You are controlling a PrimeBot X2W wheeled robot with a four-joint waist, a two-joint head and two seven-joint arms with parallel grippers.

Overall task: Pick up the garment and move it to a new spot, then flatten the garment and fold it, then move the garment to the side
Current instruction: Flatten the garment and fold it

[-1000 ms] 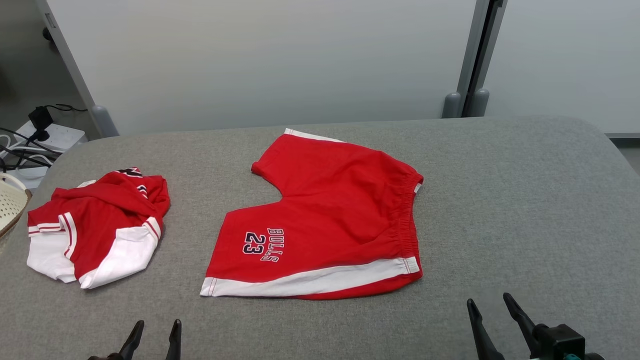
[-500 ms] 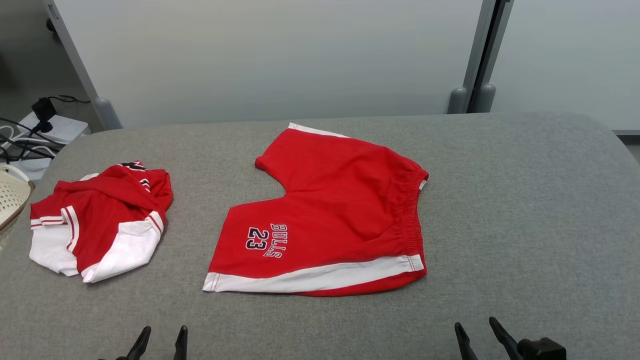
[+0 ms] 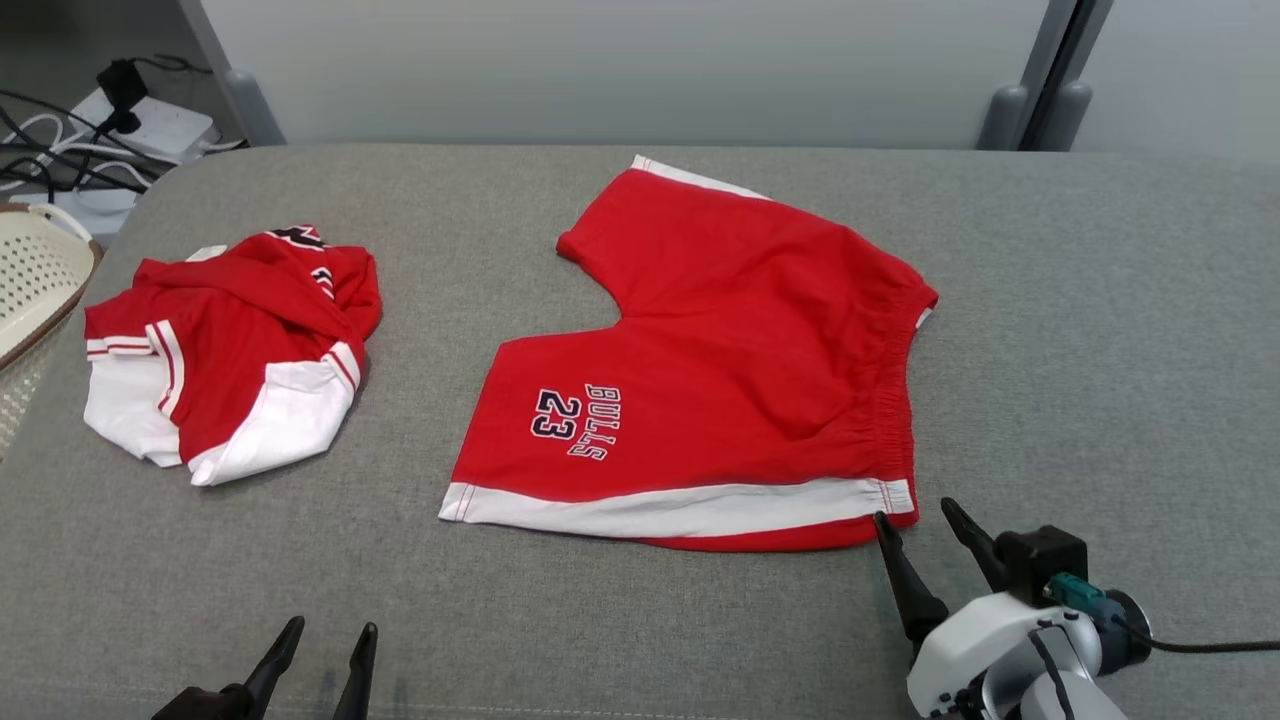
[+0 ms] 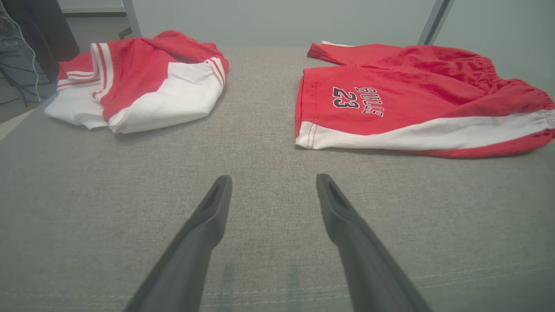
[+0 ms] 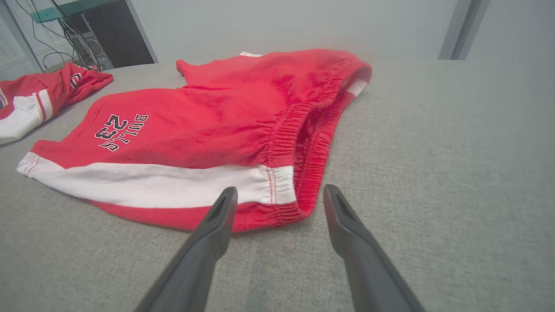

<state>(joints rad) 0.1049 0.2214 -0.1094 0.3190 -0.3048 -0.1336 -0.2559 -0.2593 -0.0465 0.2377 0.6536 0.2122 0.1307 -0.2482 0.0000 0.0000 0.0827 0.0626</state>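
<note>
The garment, a pair of red shorts [image 3: 720, 370] with white side stripes and "BULLS 23" print, lies spread flat mid-table, waistband to the right. In the right wrist view my open right gripper [image 5: 280, 190] points at the shorts' [image 5: 208, 117] near waistband corner, fingertips just short of the cloth. From the head camera, the right gripper [image 3: 914, 511] sits at that corner. My left gripper [image 3: 332, 630] stands open over bare table at the near left. Its wrist camera has the left gripper [image 4: 273, 180] empty, well short of the shorts [image 4: 403, 99].
A crumpled red-and-white shirt [image 3: 230, 350] lies at the table's left, also in the left wrist view [image 4: 138, 78]. A cream basket [image 3: 40, 270] stands off the left edge, with a power strip and cables [image 3: 130, 110] behind. Grey table [image 3: 1100, 330] extends right.
The head camera has tilted down, shifting the whole picture. My right gripper has come forward to the shorts' near waistband corner. The left gripper has lowered slightly, and both garments stay put.
</note>
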